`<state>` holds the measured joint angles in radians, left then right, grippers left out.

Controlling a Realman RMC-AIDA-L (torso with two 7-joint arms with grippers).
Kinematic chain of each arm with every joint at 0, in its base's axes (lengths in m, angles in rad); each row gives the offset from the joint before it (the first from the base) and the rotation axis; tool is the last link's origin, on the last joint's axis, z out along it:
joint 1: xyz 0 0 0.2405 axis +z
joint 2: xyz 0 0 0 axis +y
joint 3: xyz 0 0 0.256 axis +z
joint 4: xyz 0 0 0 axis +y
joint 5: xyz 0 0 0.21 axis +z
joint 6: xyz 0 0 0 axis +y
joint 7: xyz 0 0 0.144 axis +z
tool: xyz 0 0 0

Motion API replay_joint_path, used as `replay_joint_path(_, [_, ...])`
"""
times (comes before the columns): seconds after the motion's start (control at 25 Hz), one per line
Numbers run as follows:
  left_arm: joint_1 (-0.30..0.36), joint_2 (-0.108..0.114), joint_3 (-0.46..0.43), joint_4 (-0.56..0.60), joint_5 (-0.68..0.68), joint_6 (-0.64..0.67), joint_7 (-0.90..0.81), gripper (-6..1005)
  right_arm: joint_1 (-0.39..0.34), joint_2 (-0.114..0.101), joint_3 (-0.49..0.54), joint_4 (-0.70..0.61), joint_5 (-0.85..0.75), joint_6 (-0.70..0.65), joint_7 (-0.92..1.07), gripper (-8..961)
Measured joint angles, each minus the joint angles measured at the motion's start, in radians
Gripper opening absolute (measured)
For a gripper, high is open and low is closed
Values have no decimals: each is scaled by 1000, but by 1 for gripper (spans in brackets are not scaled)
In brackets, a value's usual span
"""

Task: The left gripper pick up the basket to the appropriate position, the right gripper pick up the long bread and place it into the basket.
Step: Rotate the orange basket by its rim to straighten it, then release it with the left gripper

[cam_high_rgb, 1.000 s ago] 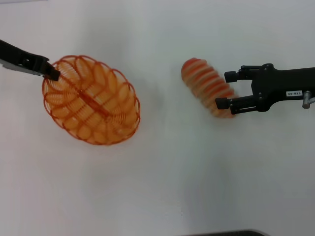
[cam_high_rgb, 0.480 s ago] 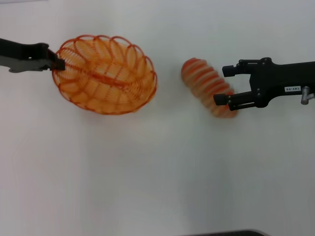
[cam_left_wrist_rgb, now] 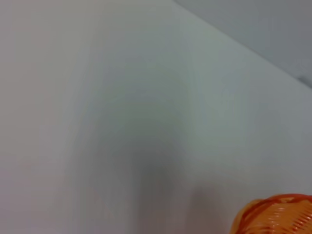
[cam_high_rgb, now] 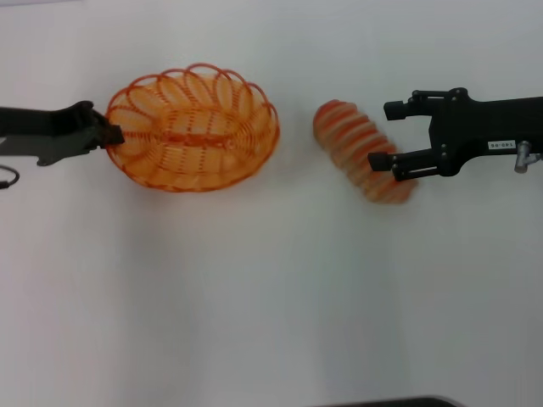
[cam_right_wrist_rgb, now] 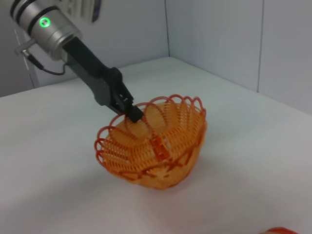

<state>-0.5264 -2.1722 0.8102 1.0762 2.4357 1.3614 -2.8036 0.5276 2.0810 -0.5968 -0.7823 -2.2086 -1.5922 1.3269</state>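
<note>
The orange wire basket (cam_high_rgb: 197, 129) lies at the upper left of the white table in the head view, long side across. My left gripper (cam_high_rgb: 113, 134) is shut on its left rim; the right wrist view shows the same hold on the basket (cam_right_wrist_rgb: 152, 146) by the left gripper (cam_right_wrist_rgb: 130, 111). A corner of the basket (cam_left_wrist_rgb: 275, 214) shows in the left wrist view. The long bread (cam_high_rgb: 358, 149), striped orange and tan, lies diagonally to the basket's right. My right gripper (cam_high_rgb: 384, 136) is open at the bread's middle, with one finger over the loaf and the other past its far side.
The white table (cam_high_rgb: 271, 297) stretches wide in front of the basket and bread. Grey wall panels (cam_right_wrist_rgb: 219, 34) stand behind the table's far edge. A dark edge (cam_high_rgb: 390, 402) shows at the bottom of the head view.
The left gripper has carried the basket to the right and turned it from diagonal to lying across. The right gripper has stayed open at the bread, shifting only slightly.
</note>
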Motion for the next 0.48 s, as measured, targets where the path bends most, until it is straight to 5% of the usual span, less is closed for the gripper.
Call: replay_joint_path(0.48, [131, -2, 182, 31, -134, -93, -84, 69, 3, -10, -7, -4, 0, 27, -5, 896])
